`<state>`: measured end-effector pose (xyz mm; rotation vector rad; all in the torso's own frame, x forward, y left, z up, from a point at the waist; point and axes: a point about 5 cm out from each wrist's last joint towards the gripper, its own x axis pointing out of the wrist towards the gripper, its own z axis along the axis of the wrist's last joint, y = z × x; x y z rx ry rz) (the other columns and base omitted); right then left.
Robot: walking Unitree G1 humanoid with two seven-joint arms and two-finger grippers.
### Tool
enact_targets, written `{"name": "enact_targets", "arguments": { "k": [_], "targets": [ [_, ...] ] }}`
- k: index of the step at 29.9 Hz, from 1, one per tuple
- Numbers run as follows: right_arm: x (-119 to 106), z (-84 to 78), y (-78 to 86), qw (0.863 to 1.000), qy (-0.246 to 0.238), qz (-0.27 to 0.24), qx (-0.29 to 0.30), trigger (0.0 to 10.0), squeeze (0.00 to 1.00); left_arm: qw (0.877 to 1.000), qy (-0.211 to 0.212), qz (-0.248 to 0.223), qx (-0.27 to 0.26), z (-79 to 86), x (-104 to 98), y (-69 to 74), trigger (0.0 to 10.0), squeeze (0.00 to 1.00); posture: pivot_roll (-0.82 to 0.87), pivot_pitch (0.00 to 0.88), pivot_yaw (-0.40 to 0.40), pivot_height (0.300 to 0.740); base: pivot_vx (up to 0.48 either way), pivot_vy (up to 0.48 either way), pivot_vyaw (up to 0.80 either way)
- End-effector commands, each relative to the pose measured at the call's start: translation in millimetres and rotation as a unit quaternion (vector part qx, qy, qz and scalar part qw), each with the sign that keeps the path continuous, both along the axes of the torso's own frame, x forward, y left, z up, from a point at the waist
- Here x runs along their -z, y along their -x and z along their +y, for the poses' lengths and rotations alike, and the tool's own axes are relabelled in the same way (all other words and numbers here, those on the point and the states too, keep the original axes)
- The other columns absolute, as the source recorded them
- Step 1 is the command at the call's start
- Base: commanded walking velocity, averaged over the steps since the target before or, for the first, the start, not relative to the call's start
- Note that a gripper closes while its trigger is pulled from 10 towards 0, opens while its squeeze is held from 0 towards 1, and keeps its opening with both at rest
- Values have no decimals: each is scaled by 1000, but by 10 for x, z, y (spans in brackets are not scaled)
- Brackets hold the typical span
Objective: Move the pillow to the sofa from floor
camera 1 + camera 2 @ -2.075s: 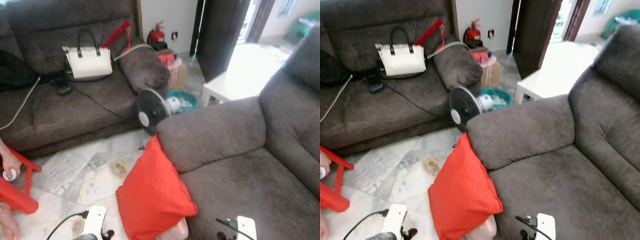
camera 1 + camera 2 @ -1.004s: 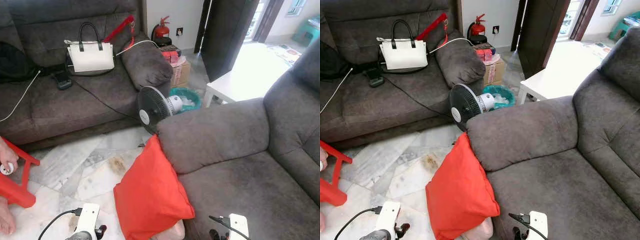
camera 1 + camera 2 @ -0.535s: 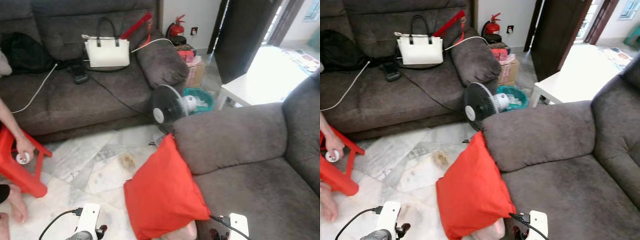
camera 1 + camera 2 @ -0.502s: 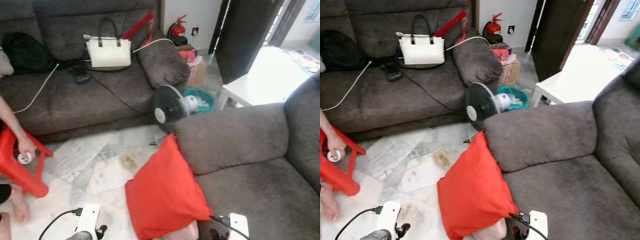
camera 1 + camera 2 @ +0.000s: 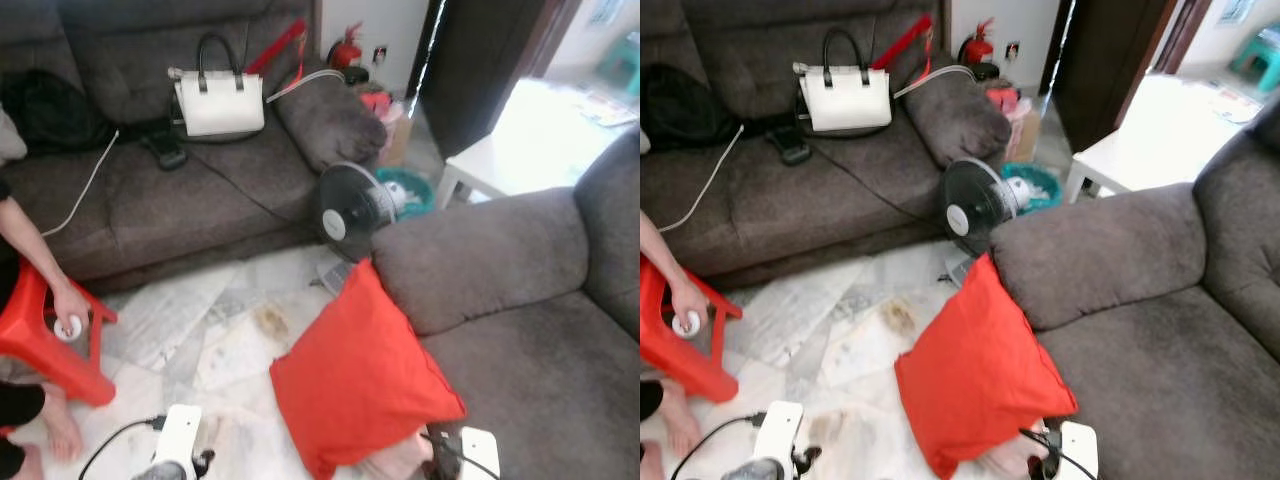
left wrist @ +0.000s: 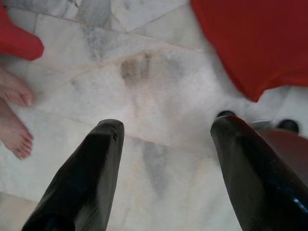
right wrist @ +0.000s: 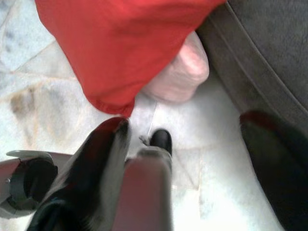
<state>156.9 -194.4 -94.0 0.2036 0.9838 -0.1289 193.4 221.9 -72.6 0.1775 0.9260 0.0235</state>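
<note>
The pillow (image 5: 362,377), a big red cushion, stands on edge on the floor (image 5: 190,330), propped against the near sofa (image 5: 520,300), with a pale pink bundle, perhaps a bag, beneath it, while the left gripper (image 6: 166,139) and right gripper (image 7: 185,139) hover low, spread wide and empty.

Left hand (image 6: 166,130): two black fingers (image 6: 91,163) spread wide apart, pointing down, nothing between them; its white wrist housing (image 5: 178,440) sits low at the robot's left. Right hand (image 7: 185,130): fingers (image 7: 96,159) likewise parted and empty, pointing down; white wrist housing (image 5: 1078,448) low at the robot's right.
</note>
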Motion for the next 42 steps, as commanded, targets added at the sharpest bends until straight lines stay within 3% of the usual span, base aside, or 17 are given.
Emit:
{"name": "enact_targets", "arguments": {
  "k": [1,42],
  "targets": [
    [18,-38,58,1000,2,8,10,10000,0,1000,0,10,3,-20,30,45,10000,0,68,55,-34,740,0,0,0],
    [17,-33,55,1000,-1,4,15,10000,0,1000,3,5,-6,-15,28,46,10000,0,68,54,-34,740,24,0,0]
  ]
}}
